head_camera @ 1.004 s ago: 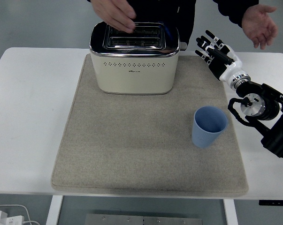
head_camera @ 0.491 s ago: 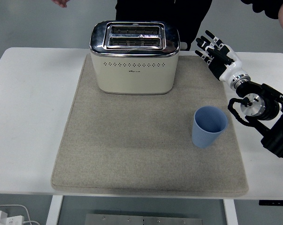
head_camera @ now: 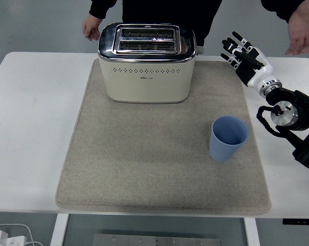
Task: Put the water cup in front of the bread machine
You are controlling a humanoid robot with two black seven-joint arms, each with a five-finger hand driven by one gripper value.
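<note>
Cup: blue, upright, empty, on mat's right part, well right of and nearer than toaster | mat: beige, on white table | toaster: cream, mat's far edge | person's hand: beside toaster's far-left corner | my right hand: fingers spread, holding nothing, raised beyond cup.

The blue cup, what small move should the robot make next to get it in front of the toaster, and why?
Probably move the right robot hand further right, clear of the blue cup, before reaching to grasp it. The hand is raised near the mat's far right corner with fingers spread, holding nothing, and the cup stands upright and untouched on the mat, off to the right of the toaster rather than in front of it.
</note>
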